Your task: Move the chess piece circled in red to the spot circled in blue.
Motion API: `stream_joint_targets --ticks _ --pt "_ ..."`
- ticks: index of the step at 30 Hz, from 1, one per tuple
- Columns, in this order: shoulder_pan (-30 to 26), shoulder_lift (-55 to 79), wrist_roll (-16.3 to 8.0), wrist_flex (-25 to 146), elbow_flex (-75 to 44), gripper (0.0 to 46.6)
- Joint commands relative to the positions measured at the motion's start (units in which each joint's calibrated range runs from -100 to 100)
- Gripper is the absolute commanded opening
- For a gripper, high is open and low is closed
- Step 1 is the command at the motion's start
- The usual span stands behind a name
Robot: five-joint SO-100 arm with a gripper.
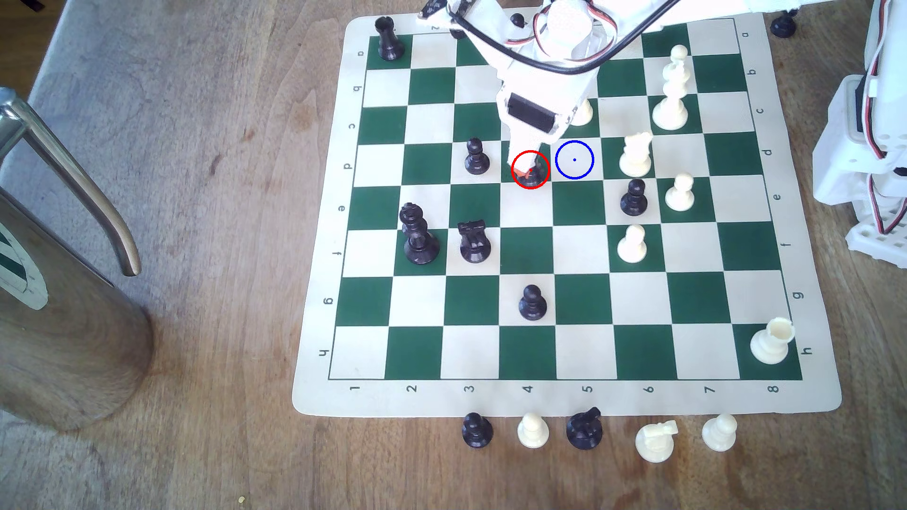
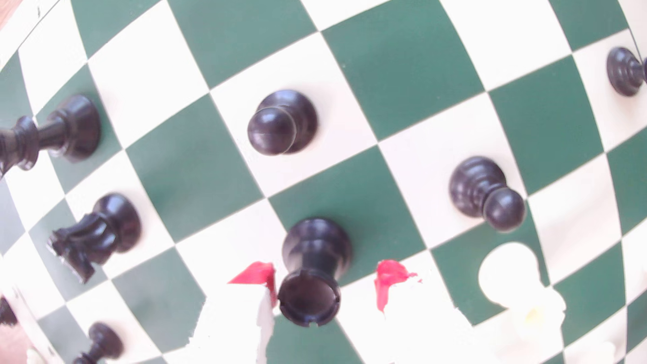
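Note:
The chess piece, a black rook point(image 1: 533, 179), stands upright on the green square ringed in red, mostly hidden under my white arm in the exterior view. My gripper point(image 1: 529, 170) is low over it and open. The wrist view shows the rook point(image 2: 315, 252) between the red-tipped fingers point(image 2: 388, 276). One tip is at the rook's rim and the other stands clear of it by a gap. The spot point(image 1: 574, 159) is the bare cream square ringed in blue, directly on the exterior view's right of the rook.
A black pawn point(image 1: 476, 157) stands one square to the exterior view's left of the rook. A white piece point(image 1: 636, 154) is just beyond the spot, and another point(image 1: 584, 113) is behind it. A metal jug point(image 1: 59, 294) is off the board at the left, and captured pieces point(image 1: 584, 431) line the front edge.

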Motion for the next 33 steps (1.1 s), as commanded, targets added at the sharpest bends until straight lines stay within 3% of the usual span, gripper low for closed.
stream_joint_targets --ticks 1,13,17,24,33 --pt "-0.5 -1.0 -0.1 -1.1 -4.4 15.5" --pt "-2.0 -1.0 -0.3 -1.1 -4.0 15.3" --pt "-2.1 -1.0 -0.2 -1.0 -3.9 12.7" --pt "-2.3 -0.9 -0.1 -0.7 -3.8 0.3" --pt "-2.2 -3.6 -0.2 -0.4 -4.0 0.2"
